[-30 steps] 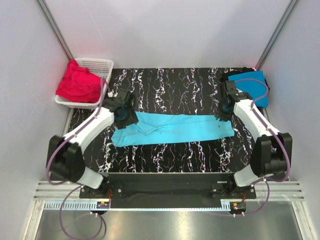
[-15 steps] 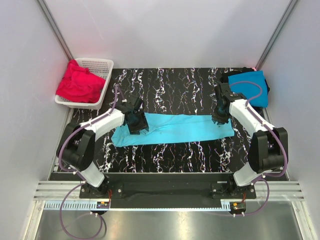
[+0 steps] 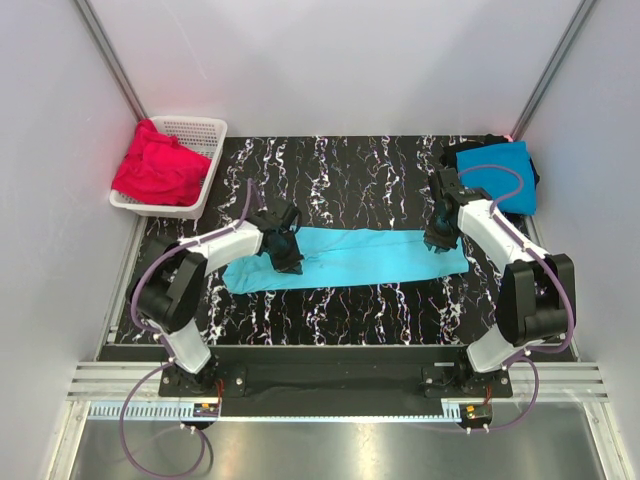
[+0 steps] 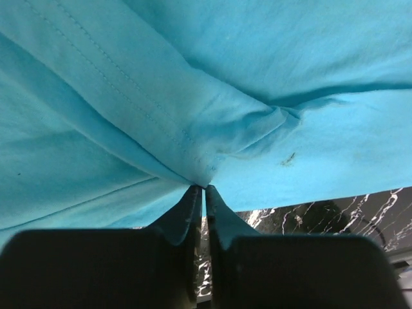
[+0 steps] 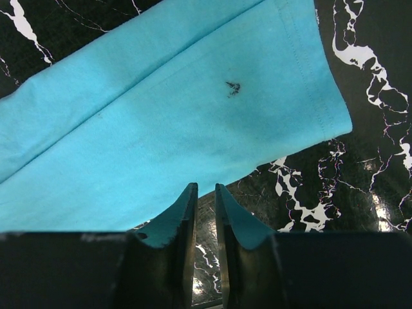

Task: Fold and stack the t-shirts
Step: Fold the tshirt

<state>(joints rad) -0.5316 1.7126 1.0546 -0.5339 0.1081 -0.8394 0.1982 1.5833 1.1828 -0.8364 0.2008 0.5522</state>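
Light turquoise t-shirt lies folded in a long strip across the bench. Left gripper: jaws clamped on a gathered fold near its left end. Right gripper: jaws narrowly apart at the edge near its right end, gripping nothing.

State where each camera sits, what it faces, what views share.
Top external: above, behind the left arm and right arm, both shown, facing down on the black white-veined table.
Left wrist: on the left arm, facing folds of the light turquoise fabric t-shirt past the left hand.
Right wrist: on the right arm, facing that shirt's hemmed end past the right hand.
Shared: all show shirt, table.
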